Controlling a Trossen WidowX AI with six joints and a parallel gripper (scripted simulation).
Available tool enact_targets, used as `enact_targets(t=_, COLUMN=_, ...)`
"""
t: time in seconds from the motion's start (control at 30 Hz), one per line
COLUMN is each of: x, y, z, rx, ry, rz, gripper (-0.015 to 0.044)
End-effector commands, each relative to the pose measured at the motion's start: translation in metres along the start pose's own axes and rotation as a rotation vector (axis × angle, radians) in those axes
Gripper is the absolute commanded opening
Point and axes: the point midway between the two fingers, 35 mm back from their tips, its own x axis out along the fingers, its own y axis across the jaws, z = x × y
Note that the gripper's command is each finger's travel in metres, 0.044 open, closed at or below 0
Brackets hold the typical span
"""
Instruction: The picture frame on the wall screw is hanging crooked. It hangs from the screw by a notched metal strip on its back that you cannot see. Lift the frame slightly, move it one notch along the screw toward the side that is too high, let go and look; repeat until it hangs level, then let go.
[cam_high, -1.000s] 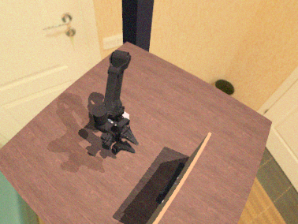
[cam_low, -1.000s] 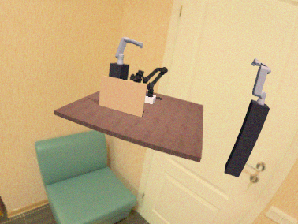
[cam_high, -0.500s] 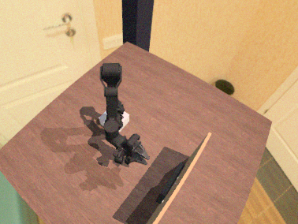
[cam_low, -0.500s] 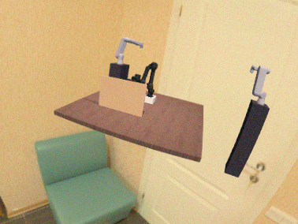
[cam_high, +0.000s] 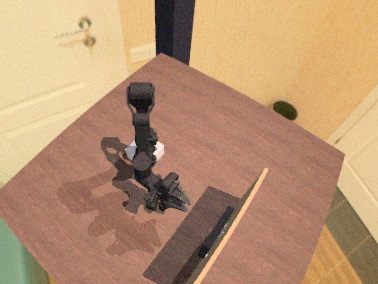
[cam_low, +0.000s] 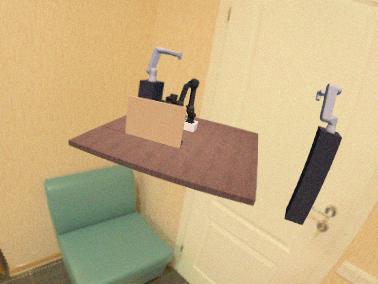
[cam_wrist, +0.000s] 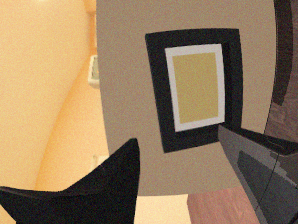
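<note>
The picture frame (cam_wrist: 162, 90) (cam_high: 217, 230) is black, with a white mat and a yellow picture. It hangs on the tan upright board (cam_wrist: 125, 100) (cam_high: 235, 224) (cam_low: 155, 122). In the wrist view, which lies sideways, the frame's left side slants against the board's left edge, so it looks tilted. The screw and the notched strip are hidden. My gripper (cam_high: 188, 205) (cam_wrist: 179, 138) is open and empty. It is in front of the board, short of the frame in the top view; in the wrist view the right finger overlaps the frame's lower right corner.
The board stands on the brown table (cam_high: 210, 135) (cam_low: 215, 165) with a dark shadow at its foot. The arm's white base (cam_high: 159, 151) (cam_low: 191, 126) is on the table behind me. A green chair (cam_low: 115, 245) and two pale arms on dark pillars are beyond the table.
</note>
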Motion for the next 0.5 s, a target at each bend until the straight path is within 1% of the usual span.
enact_targets(t=0.0, x=0.018, y=0.002, z=0.004, rx=0.002, ry=-0.002, rz=0.004, gripper=0.026)
enact_targets(t=0.17, x=0.074, y=0.003, z=0.001, rx=0.002, ry=-0.003, rz=0.009, gripper=0.026)
enact_targets(t=0.47, x=0.077, y=0.003, z=0.001, rx=0.002, ry=-0.003, rz=0.01, gripper=0.026)
